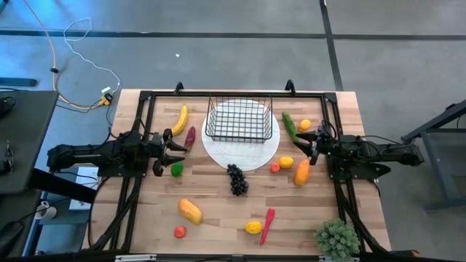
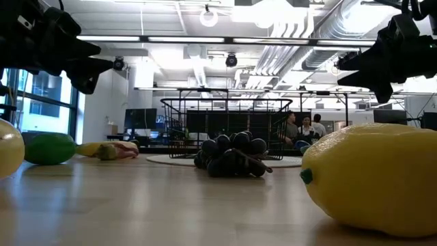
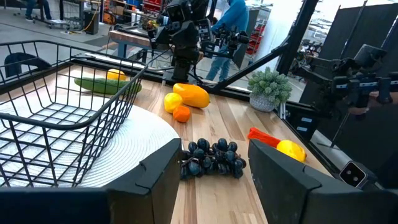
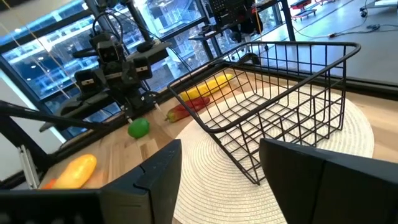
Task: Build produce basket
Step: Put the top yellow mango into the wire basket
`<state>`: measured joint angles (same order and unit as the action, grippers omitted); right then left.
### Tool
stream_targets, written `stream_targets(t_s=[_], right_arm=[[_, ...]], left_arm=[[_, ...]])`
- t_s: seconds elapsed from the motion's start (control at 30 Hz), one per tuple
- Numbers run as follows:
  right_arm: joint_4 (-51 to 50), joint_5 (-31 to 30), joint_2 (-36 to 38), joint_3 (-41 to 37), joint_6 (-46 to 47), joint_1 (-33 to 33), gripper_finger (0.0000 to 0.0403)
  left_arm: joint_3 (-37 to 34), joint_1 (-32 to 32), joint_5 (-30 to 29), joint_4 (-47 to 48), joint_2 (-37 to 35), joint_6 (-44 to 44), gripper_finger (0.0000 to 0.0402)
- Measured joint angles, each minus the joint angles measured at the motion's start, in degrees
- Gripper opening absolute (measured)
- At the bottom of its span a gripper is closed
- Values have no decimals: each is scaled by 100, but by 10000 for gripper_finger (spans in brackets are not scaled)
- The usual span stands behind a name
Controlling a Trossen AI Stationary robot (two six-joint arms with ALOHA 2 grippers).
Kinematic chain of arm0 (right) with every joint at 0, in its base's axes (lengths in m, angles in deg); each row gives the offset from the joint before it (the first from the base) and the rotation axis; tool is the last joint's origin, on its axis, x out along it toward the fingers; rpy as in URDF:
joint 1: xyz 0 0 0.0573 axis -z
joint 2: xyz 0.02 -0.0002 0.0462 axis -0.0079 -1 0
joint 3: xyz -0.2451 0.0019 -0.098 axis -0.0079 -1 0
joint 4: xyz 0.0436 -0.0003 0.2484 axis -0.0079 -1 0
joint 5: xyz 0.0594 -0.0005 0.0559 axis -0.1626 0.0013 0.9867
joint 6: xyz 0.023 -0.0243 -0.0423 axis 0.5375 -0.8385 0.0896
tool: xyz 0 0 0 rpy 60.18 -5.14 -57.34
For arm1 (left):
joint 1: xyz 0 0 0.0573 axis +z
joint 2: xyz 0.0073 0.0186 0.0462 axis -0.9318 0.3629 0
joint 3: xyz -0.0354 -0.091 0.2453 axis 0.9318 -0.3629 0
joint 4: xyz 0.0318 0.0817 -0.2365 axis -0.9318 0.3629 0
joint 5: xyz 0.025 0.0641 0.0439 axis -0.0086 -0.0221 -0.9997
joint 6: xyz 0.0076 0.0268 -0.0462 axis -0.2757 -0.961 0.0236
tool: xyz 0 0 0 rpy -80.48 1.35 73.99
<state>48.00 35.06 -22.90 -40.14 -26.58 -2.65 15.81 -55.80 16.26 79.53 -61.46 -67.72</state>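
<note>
Fingers, left gripper (image 1: 173,148): spread, holding nothing, hanging above the table just beside the lime (image 1: 177,169) and the dark red fruit (image 1: 191,136).
Left side of table: banana (image 1: 180,118) lies between the frame rail and the basket; a yellow-orange fruit (image 1: 190,210) and a small tomato (image 1: 180,232) sit nearer the front edge.
Basket (image 1: 239,120): upright on the white plate (image 1: 255,157) at the middle rear of the table; nothing shows inside it in either wrist view.
Grapes (image 1: 237,179): on the bare wood just in front of the plate, between the two arms.
Front middle: lemon (image 1: 253,227) and red chili (image 1: 268,224) lie touching or nearly so.
Right of basket: cucumber (image 1: 289,125) and a small orange (image 1: 304,125) sit by the plate's edge; a second lemon (image 1: 286,162), a small orange-red fruit (image 1: 275,168) and the carrot (image 1: 302,172) lie below them.
Fingers, right gripper (image 1: 316,145): spread and empty, raised, close to the cucumber and the carrot.
Plant (image 1: 337,239): front right corner, not part of the load.
Step in hand: my reading is a first pick, each arm taking what lies on its own side.
Doing it well: come straight down, close across the narrow width of a piece, lift clear of the wire rim, and let go low inside so nothing rolls out or nudges the basket off the plate.
</note>
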Motion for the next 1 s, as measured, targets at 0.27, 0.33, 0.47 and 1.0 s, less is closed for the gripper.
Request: stream_targets(t_s=[0.27,0.33,0.47,1.0], right_arm=[[-5,-4,-89,487,145,0,253],[-52,-4,-216,713,260,0,256],[-620,-2,-620,1316,633,0,256],[-4322,742,-3126,4190,4020,-1,256]], left_arm=[[1,-1,1,0,0,0,175],[2,0,-1,0,0,2,175],[0,0,1,0,0,0,175],[0,0,-22,-2,2,0,175]])
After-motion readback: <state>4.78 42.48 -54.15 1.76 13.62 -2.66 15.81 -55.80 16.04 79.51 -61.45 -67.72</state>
